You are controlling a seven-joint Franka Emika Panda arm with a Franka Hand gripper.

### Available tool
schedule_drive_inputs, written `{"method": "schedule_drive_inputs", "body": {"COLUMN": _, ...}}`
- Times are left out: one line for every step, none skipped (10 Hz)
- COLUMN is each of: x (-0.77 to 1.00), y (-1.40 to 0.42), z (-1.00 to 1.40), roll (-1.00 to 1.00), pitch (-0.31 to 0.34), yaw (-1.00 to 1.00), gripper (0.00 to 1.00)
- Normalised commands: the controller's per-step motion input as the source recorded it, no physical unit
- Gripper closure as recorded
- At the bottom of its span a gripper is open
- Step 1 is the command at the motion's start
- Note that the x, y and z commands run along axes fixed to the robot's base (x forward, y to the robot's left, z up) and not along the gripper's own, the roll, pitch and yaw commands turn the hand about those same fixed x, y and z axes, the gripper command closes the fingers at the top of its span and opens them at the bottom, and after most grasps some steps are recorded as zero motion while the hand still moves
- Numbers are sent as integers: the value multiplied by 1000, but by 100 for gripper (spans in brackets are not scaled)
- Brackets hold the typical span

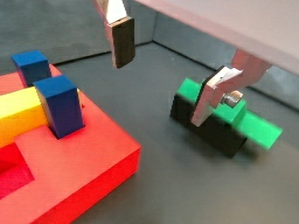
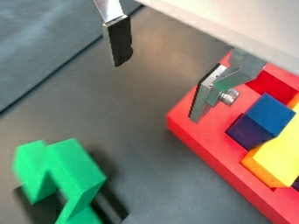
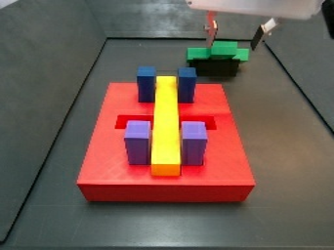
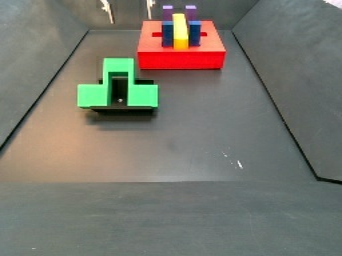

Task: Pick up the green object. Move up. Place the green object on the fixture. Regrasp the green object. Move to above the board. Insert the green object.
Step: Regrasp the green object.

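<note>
In both wrist views, nearest to us, we see the gripper (image 1: 170, 74) with its two silver fingers (image 1: 121, 37) spread wide apart and nothing between them; only dark floor shows in the gap. One finger (image 2: 214, 91) hangs partly in front of the board (image 2: 216, 153) in a wrist view, and the gripper body above is cut off by the frame edge.

Below it, the green object (image 1: 260, 129) sits on the fixture (image 1: 216, 134), free of the fingers. In a wrist view one finger hides the middle of the piece, so we cannot make out its full shape there. In a side view the green object (image 4: 118, 88) shows whole, resting on the fixture (image 4: 123, 108), of which only a dark sliver shows beneath.

Well apart from it lies the red board (image 3: 163, 166), carrying a long yellow bar (image 3: 166, 125), purple blocks (image 3: 137, 143) at one end and blue blocks (image 3: 146, 80) at the other. In a side view the gripper (image 3: 239, 32) is mostly cropped at the top edge, above the green object (image 3: 216, 53); its fingers are too small there to judge.
</note>
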Motion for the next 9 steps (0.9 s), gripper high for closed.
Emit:
{"method": "schedule_drive_inputs", "body": {"x": 143, "y": 0, "z": 386, "roll": 949, "pitch": 0, "yaw": 463, "gripper": 0}}
{"method": "schedule_drive_inputs", "body": {"x": 69, "y": 0, "z": 263, "roll": 1000, "pitch": 0, "yaw": 443, "gripper": 0}}
{"method": "schedule_drive_inputs", "body": {"x": 97, "y": 0, "z": 246, "roll": 1000, "pitch": 0, "yaw": 460, "gripper": 0}}
{"method": "schedule_drive_inputs", "body": {"x": 151, "y": 0, "z": 269, "roll": 1000, "pitch": 0, "yaw": 443, "gripper": 0}}
{"method": "schedule_drive_inputs", "body": {"x": 280, "y": -40, "z": 283, "roll": 1000, "pitch": 97, "yaw": 66, "gripper": 0}}
{"method": "schedule_drive_inputs", "body": {"x": 323, "y": 0, "z": 29, "roll": 1000, "pitch": 260, "yaw": -97, "gripper": 0}}
{"method": "schedule_drive_inputs", "body": {"x": 3, "y": 46, "z": 0, "roll": 806, "pitch": 206, "yaw": -571, "gripper": 0}}
{"method": "schedule_drive_inputs", "body": {"x": 0, "y": 20, "z": -23, "roll": 774, "pitch": 283, "yaw": -623, "gripper": 0}}
{"method": "schedule_drive_inputs", "body": {"x": 0, "y": 6, "z": -20, "roll": 751, "pitch": 323, "yaw": -634, "gripper": 0}}
